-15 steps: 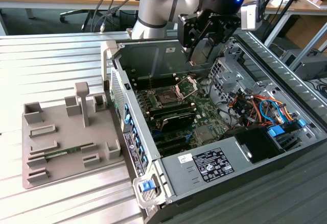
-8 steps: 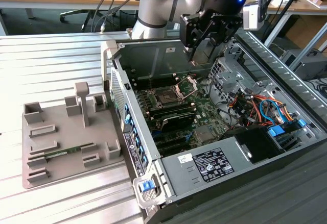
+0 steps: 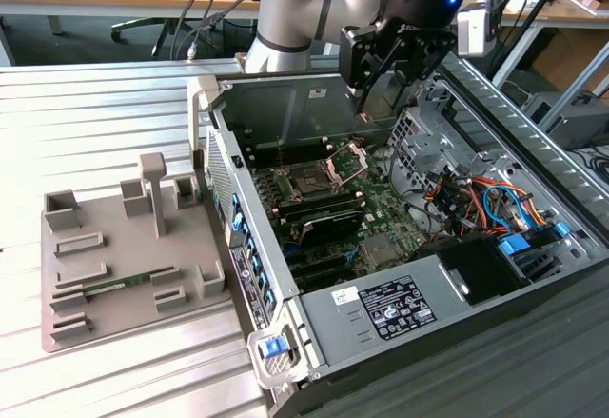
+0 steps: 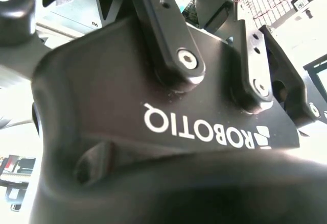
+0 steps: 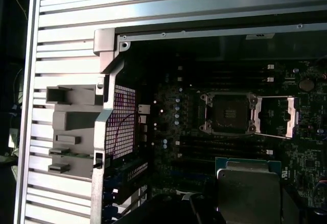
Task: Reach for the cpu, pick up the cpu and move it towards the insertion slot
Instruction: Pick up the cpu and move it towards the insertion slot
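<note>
In the exterior view the hand [image 3: 369, 104] hangs above the open computer case [image 3: 381, 247], over the insertion slot [image 3: 312, 182]. The second wrist view is too close to tell a grip. In the first wrist view the cpu [image 5: 249, 189] looks held, part cut off; a level, square approach would suit it.

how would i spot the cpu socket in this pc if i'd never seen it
Look inside the open case, at the green board on its floor. The socket is the dark square near the board's middle, with a shiny metal frame hinged open beside it, unlike the long black slots nearby.
</note>
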`<state>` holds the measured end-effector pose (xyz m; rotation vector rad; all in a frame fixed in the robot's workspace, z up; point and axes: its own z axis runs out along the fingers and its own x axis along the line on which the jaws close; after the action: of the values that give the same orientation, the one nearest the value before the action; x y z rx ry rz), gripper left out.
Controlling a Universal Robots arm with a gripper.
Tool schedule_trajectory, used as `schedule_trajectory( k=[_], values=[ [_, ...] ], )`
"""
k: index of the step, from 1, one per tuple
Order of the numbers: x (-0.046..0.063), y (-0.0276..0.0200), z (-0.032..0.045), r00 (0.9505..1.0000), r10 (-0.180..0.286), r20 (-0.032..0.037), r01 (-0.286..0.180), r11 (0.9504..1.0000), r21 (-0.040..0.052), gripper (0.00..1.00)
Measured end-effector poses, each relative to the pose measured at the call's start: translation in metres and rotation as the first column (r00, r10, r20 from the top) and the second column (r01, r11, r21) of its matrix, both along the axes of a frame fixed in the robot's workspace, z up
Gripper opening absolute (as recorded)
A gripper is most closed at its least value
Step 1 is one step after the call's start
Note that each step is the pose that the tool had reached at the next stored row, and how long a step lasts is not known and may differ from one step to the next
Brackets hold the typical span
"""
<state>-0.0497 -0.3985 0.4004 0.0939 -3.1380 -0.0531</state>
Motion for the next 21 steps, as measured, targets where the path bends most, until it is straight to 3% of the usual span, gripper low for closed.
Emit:
schedule_trajectory(
  k=[13,21],
  values=[
    [0.012,0.0000,-0.0008,1.0000,0.000,0.0000,0.000,1.0000,0.0000,0.55],
    [0.013,0.0000,-0.0010,1.0000,0.000,0.0000,0.000,1.0000,0.0000,0.55]
  ],
)
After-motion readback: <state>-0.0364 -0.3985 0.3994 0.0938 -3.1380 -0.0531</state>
